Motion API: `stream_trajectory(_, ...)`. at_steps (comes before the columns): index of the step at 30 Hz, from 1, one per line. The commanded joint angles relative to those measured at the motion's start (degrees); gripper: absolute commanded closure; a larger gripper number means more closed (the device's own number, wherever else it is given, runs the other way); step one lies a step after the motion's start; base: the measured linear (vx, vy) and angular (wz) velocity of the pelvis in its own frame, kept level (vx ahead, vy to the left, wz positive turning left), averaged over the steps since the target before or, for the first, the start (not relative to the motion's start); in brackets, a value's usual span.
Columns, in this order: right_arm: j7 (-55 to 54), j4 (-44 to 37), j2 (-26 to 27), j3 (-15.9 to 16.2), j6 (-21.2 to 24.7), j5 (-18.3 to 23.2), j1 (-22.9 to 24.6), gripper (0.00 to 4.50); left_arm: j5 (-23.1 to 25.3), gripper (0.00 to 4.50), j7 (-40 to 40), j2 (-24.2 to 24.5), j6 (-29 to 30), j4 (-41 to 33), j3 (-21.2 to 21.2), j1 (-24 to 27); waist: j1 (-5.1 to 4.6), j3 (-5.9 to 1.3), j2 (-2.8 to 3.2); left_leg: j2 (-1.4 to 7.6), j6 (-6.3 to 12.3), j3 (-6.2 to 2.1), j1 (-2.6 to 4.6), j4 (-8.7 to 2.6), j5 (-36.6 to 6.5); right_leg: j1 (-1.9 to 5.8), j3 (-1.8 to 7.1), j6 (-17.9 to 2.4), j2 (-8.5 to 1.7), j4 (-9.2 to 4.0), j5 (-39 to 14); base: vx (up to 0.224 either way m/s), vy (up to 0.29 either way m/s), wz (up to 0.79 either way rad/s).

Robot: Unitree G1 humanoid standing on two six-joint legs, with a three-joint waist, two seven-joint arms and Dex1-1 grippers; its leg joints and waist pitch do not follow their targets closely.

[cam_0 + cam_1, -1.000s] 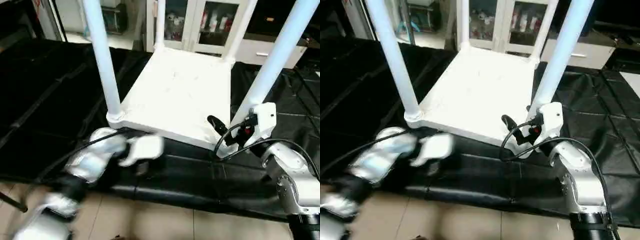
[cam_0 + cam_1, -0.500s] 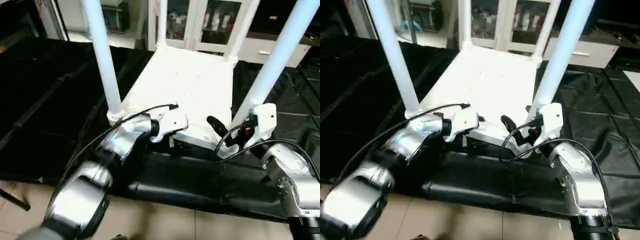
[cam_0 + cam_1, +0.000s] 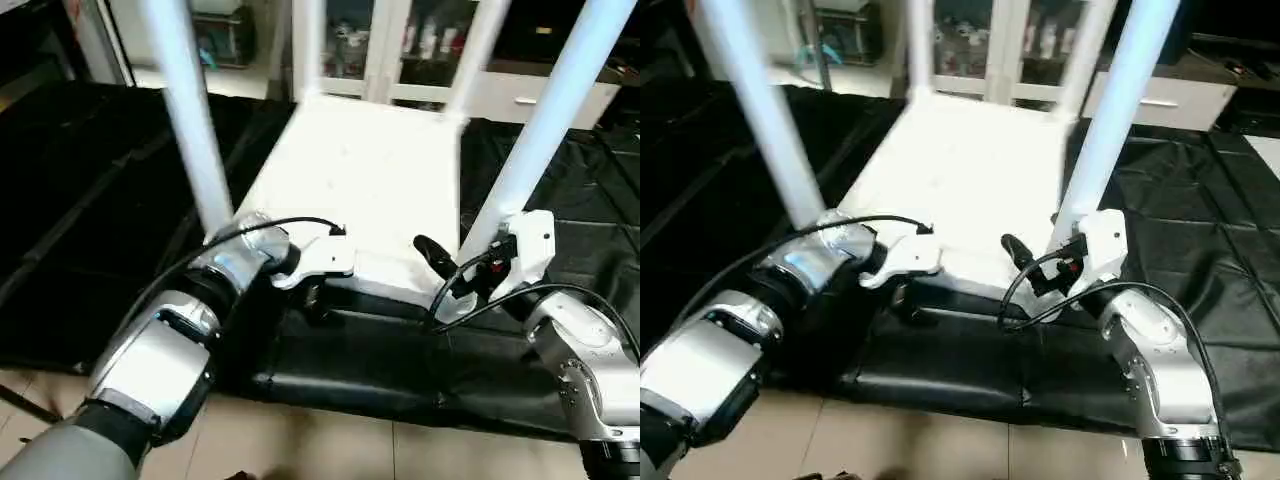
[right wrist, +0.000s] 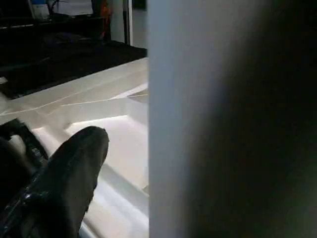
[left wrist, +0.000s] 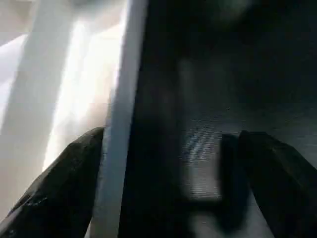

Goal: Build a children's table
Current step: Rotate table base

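Observation:
The children's table lies upside down, its white tabletop [image 3: 360,180] flat on the black cover and its four white legs pointing up. My left gripper [image 3: 318,285] is at the tabletop's near rim, beside the near-left leg [image 3: 190,130]. It is open, and the white rim [image 5: 119,124] passes between its black fingers [image 5: 59,188]. My right gripper [image 3: 462,262] is at the foot of the near-right leg [image 3: 545,130]. It is open, with one finger [image 4: 64,183] on the inner side of that leg [image 4: 208,119] and the other hidden behind it.
The black-covered worktable [image 3: 100,200] stretches to both sides, with its padded front edge [image 3: 380,370] just below my grippers. Tiled floor [image 3: 330,440] shows in front of it. A glass-door cabinet [image 3: 420,50] stands behind the far legs.
My left arm has shifted a little at the tabletop's near rim. The right arm has stayed at the near-right leg.

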Motion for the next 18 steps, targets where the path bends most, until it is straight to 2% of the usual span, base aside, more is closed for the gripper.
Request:
stream_trajectory(1,0.2,-0.6,0.0,0.2,0.8,0.1,-1.0,0.0,0.2,0.08,-6.2,-0.1,-0.3,1.4,-2.0,0.9,0.6,-3.74,-0.36,3.92,4.81,-2.1,0.3,-3.65,-5.6,3.39,2.88,-17.7,-5.44,-3.73,3.8,0.0,0.0,0.0)
stream_trajectory(3,-0.2,0.9,0.9,0.4,0.2,-0.1,-2.1,0.0,-1.2,0.08,-11.8,3.3,2.4,-2.6,-2.1,2.1,0.33,-3.69,-0.78,3.96,4.86,-2.13,0.19,-3.78,-5.6,3.38,2.84,-17.7,-5.43,-3.71,2.6,0.0,0.0,0.0)
stream_trajectory(6,-0.3,1.5,1.7,1.2,0.0,-0.2,-2.7,0.0,-1.4,0.08,-13.3,5.8,3.8,-5.4,-2.1,3.5,-0.11,-3.63,-0.44,4.01,4.74,-2.12,0.22,-3.81,-5.8,3.22,2.85,-17.8,-5.35,-3.68,1.9,0.0,0.0,0.0)
stream_trajectory(7,-0.2,1.7,3.1,2.1,0.2,0.2,-3.3,0.0,-1.0,0.08,-9.9,7.4,3.0,-7.1,-1.1,4.9,-0.13,-3.59,-0.8,4.11,4.91,-2.13,0.24,-3.83,-6.0,3.15,2.86,-17.8,-5.49,-3.64,0.8,0.0,0.0,0.0)
stream_trajectory(8,-0.2,1.7,3.1,2.1,0.2,0.2,-3.3,0.0,-1.0,0.08,-9.9,7.4,3.0,-7.1,-1.1,4.9,-0.25,-3.57,-0.71,4.11,4.79,-2.13,0.21,-3.86,-6.1,3.08,2.82,-17.7,-5.43,-3.67,0.4,0.0,0.0,0.0)
stream_trajectory(9,-0.1,1.6,4.3,3.0,0.5,0.6,-3.7,0.0,-0.9,0.08,-5.1,7.8,1.1,-7.7,0.3,5.9,-0.48,-3.53,-2.03,4.07,4.98,-1.97,0.11,-3.9,-6.4,3.12,2.75,-17.4,-5.28,-3.87,-0.4,0.0,0.0,0.0)
stream_trajectory(10,-0.1,1.7,5.0,3.7,0.6,0.6,-3.9,0.0,-1.5,0.08,-1.8,7.4,-0.2,-7.6,1.6,6.4,-0.22,-3.53,-1.9,4.09,4.8,-2.02,0.24,-3.87,-6.4,3.01,2.78,-16.9,-5.44,-3.89,-2.0,0.0,0.0,0.0)
stream_trajectory(11,-0.1,1.7,5.0,3.7,0.6,0.6,-3.9,0.0,-1.5,0.08,-1.8,7.4,-0.2,-7.6,1.6,6.4,-0.01,-3.45,-1.22,4.25,4.26,-2.01,0.51,-3.92,-6.8,2.67,2.86,-16.7,-5.48,-3.99,-2.9,0.0,0.0,0.0)
stream_trajectory(12,-0.1,1.8,5.5,4.1,0.6,0.6,-4.0,0.0,-1.8,0.08,0.1,7.1,-0.9,-7.6,2.5,6.7,0.16,-3.45,-1.05,4.39,3.87,-2.01,0.72,-4.03,-7.0,2.47,2.85,-16.5,-5.44,-4.06,-3.3,0.0,0.0,0.0)
stream_trajectory(13,-0.1,2.0,7.2,5.7,0.8,0.5,-4.3,0.0,-3.6,0.08,5.3,6.1,-2.1,-9.0,5.1,8.1,0.3,-3.36,-1.78,4.52,3.37,-1.99,0.68,-4.16,-7.1,2.43,2.76,-16.8,-5.38,-3.74,-2.5,0.0,0.0,0.0)
stream_trajectory(14,0.0,2.1,8.0,6.5,0.8,0.3,-4.4,0.0,-4.7,0.08,7.4,5.7,-1.8,-10.4,6.5,9.0,0.35,-3.38,-1.68,4.54,3.23,-2.03,0.55,-4.15,-7.0,2.49,2.76,-16.9,-5.52,-3.63,-2.0,0.0,0.0,0.0)
stream_trajectory(16,-0.2,2.4,9.5,7.7,0.8,0.0,-4.6,0.0,-7.3,0.08,11.2,4.3,0.0,-13.8,9.6,10.9,0.5,-3.43,-2.03,4.65,3.34,-2.0,0.65,-4.19,-6.1,2.4,2.74,-16.8,-5.48,-3.47,-0.5,0.0,0.0,0.0)
stream_trajectory(18,-0.3,2.8,10.0,8.0,0.6,-0.1,-4.8,0.0,-8.6,0.08,12.2,3.7,0.5,-15.3,11.0,11.7,0.82,-3.49,-1.93,4.61,3.28,-1.9,0.64,-4.1,-5.5,2.34,2.8,-17.1,-5.58,-3.32,0.8,0.0,0.0,0.0)
